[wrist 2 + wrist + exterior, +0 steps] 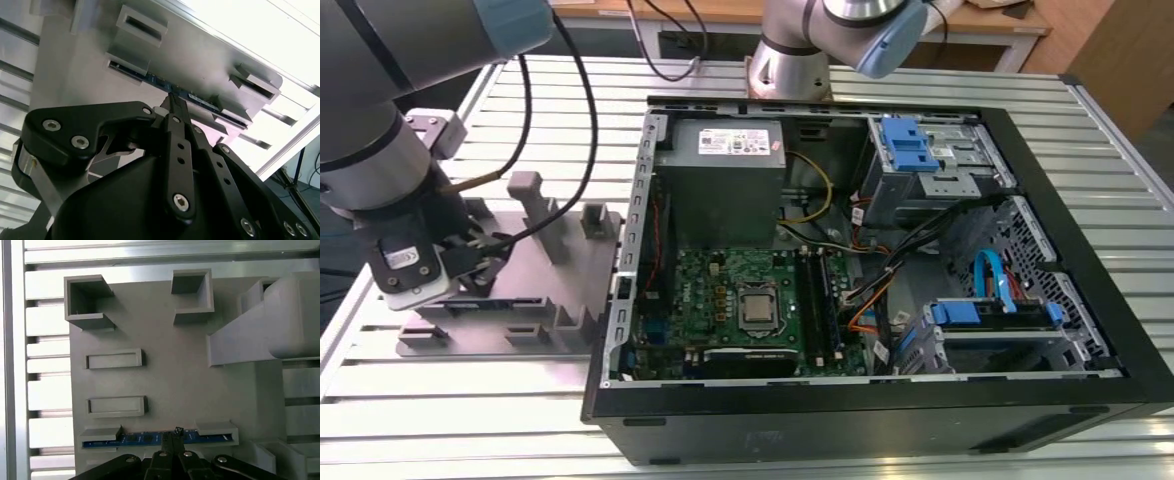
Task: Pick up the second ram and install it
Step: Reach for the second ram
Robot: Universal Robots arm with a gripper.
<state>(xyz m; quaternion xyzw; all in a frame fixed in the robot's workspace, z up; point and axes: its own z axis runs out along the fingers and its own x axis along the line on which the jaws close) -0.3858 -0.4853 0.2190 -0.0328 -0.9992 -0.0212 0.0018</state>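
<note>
Ribbed aluminium table [454, 420] | grey slotted fixture block [175, 380] | pincer [174, 434] pinching thin flat second ram [140, 438]

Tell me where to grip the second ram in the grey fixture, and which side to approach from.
Take the second ram at mid-length, pinching across its two flat faces from straight above. It stands on its long edge in the grey fixture, both ends tucked into end holders, so likely just the middle stretch is free. The gripper hangs over that spot.
</note>
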